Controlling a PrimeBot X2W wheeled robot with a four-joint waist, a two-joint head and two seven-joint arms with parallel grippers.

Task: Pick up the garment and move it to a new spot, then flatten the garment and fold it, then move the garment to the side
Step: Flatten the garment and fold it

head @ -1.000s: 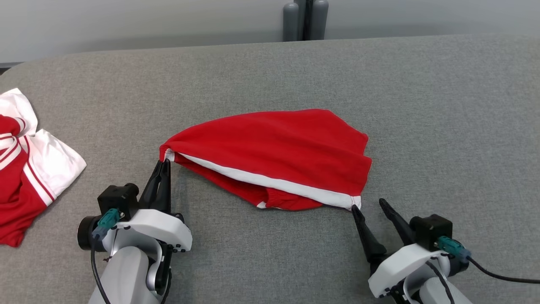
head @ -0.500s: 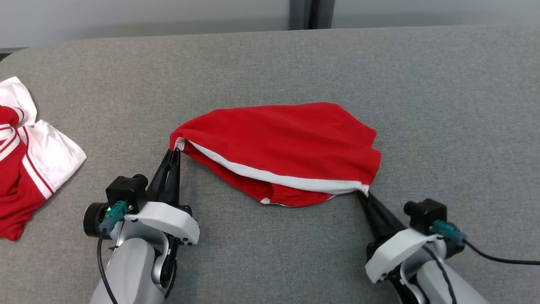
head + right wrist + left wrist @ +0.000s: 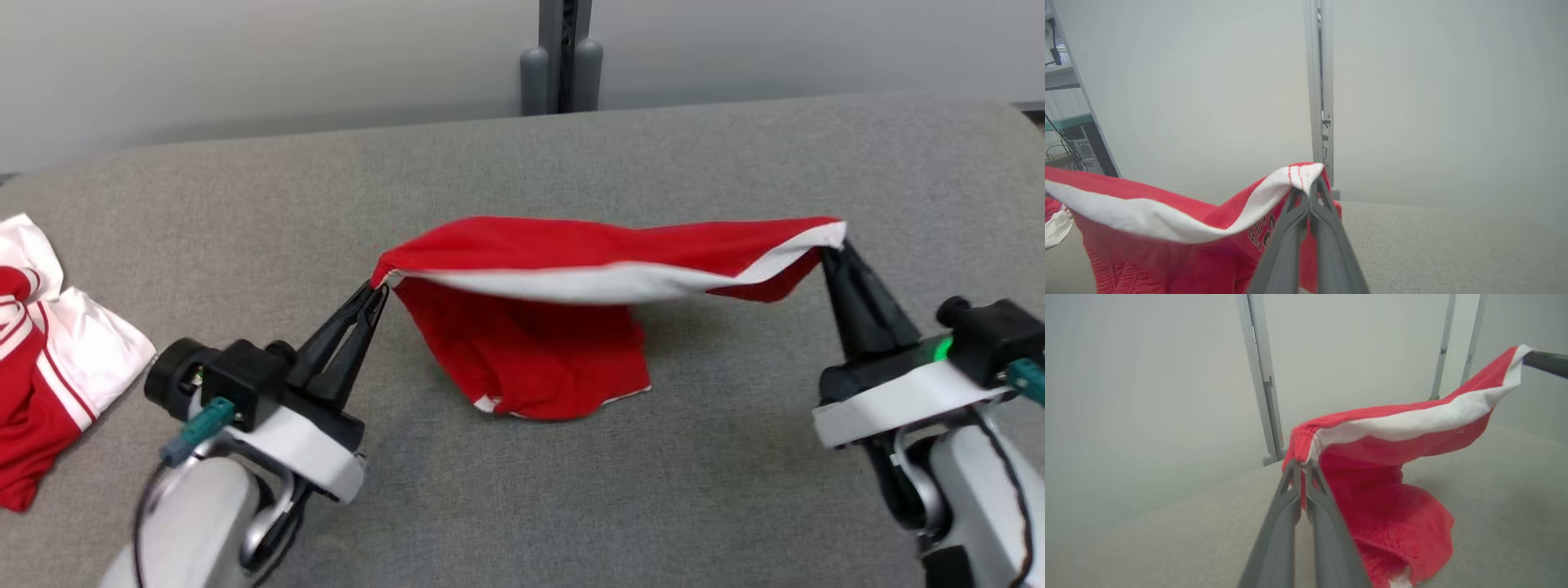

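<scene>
At the table's point(image 3: 735, 490) left edge, a second red-and-white cloth point(image 3: 57, 351) runs out of frame. Dark lettering on the red garment point(image 3: 531, 351) is half hidden behind the right gripper point(image 3: 1309, 185). Over the table's middle the garment's white-banded edge hangs stretched, with its lower folds touching the surface. The left gripper point(image 3: 377, 287) and the right each pinch one end.

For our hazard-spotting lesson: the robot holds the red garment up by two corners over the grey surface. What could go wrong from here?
1. The left claw and right claw each pinch a corner tip of the red garment; a pull could slip one free.
2. Its lower part lies bunched on the grey surface, so dragging may crease it.
3. Another red-and-white garment lies to the left; a move there could tangle them.
</scene>
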